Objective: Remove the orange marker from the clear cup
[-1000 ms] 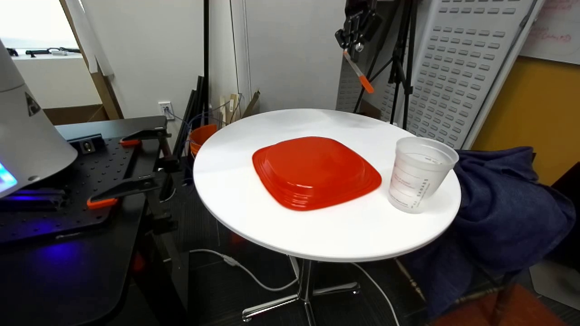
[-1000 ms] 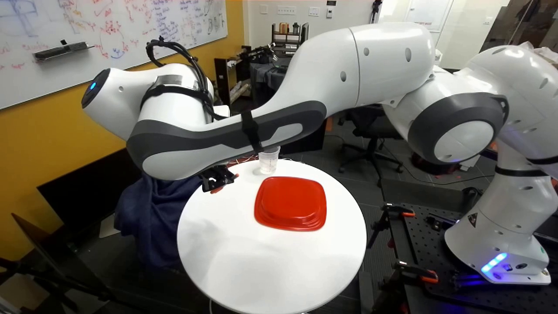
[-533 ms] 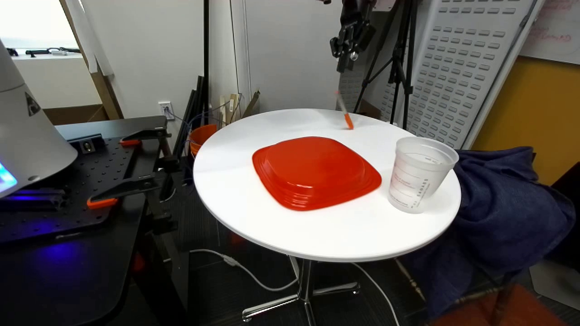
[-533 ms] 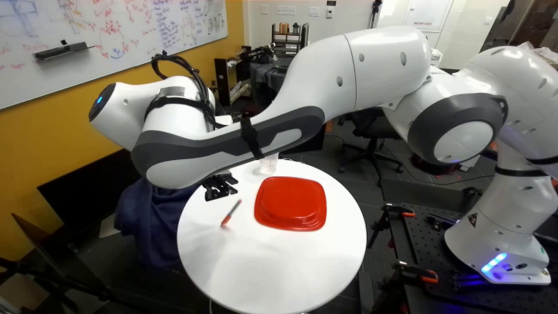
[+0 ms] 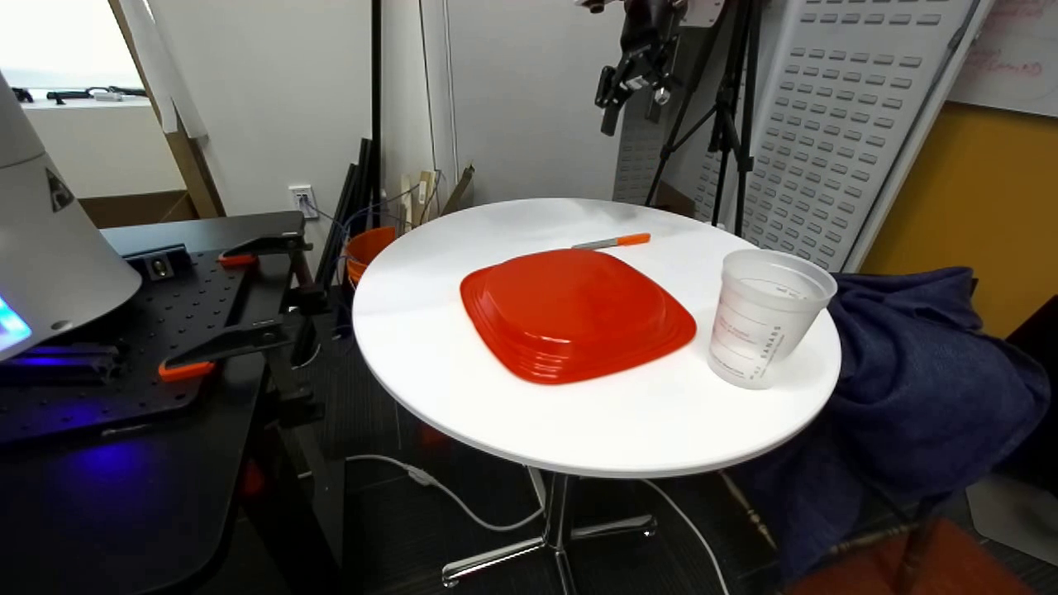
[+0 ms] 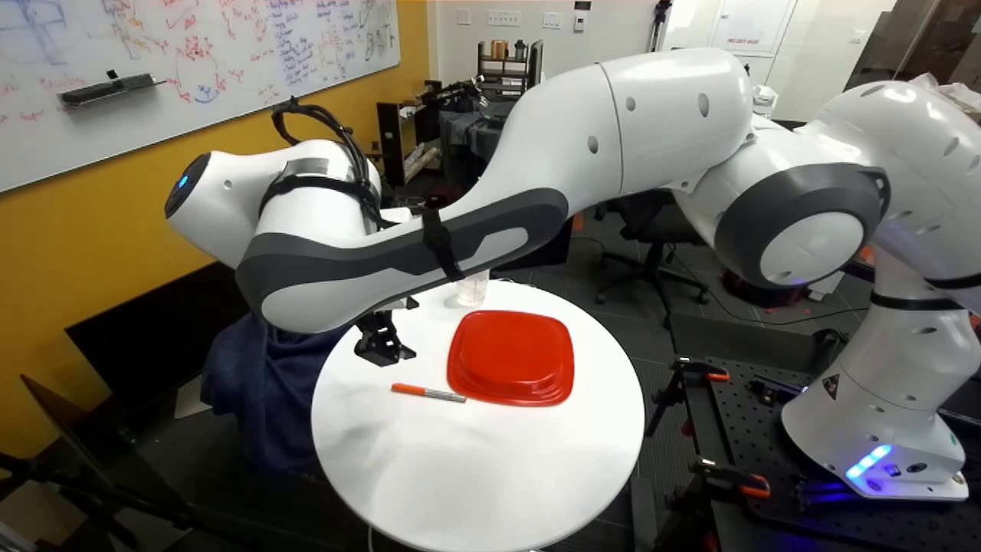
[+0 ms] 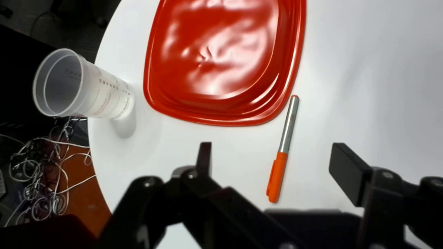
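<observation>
The orange marker, with an orange cap and grey barrel, lies flat on the white round table. Its barrel end lies at the red plate's edge; in an exterior view the whole marker shows. The clear cup stands upright near the table's edge, with nothing seen inside it; the arm partly covers the cup in an exterior view. My gripper hangs above the marker, jaws wide apart, holding nothing. From the wrist the marker appears between the fingers but well below them.
An upturned red plate sits mid-table, between the cup and the marker's barrel end. A chair draped in dark blue cloth stands close beside the table by the cup. A black tripod rises behind the table.
A second ago the gripper was shut on the marker, which hung cap down. The jaws have opened, and the marker has dropped and come to lie flat on the table. The cup has not moved.
</observation>
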Tool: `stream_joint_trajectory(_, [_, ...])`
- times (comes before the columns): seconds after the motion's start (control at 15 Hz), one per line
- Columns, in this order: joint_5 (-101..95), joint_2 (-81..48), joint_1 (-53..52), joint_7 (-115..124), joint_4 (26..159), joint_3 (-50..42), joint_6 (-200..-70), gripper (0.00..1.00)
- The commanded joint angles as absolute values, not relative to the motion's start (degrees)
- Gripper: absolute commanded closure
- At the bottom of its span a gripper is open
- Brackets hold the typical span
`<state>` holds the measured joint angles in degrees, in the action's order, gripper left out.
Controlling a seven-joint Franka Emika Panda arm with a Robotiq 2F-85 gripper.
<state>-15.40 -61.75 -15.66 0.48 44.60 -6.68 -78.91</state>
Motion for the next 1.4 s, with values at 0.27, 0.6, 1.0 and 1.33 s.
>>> stream_joint_trajectory(0.27, [-13.2,-58.7,-15.2,2.9,48.1,-6.1,-78.7,0.00])
stream_joint_trajectory(0.6, [-11.4,-52.9,-16.1,10.5,55.9,-6.1,-81.6,0.00])
stream_joint_trajectory(1.0, [-9.1,-43.7,-16.3,20.4,70.2,-6.2,-91.1,0.00])
stream_joint_trajectory(1.33, [-9.6,-36.6,-14.3,25.1,82.3,-5.0,-101.0,0.00])
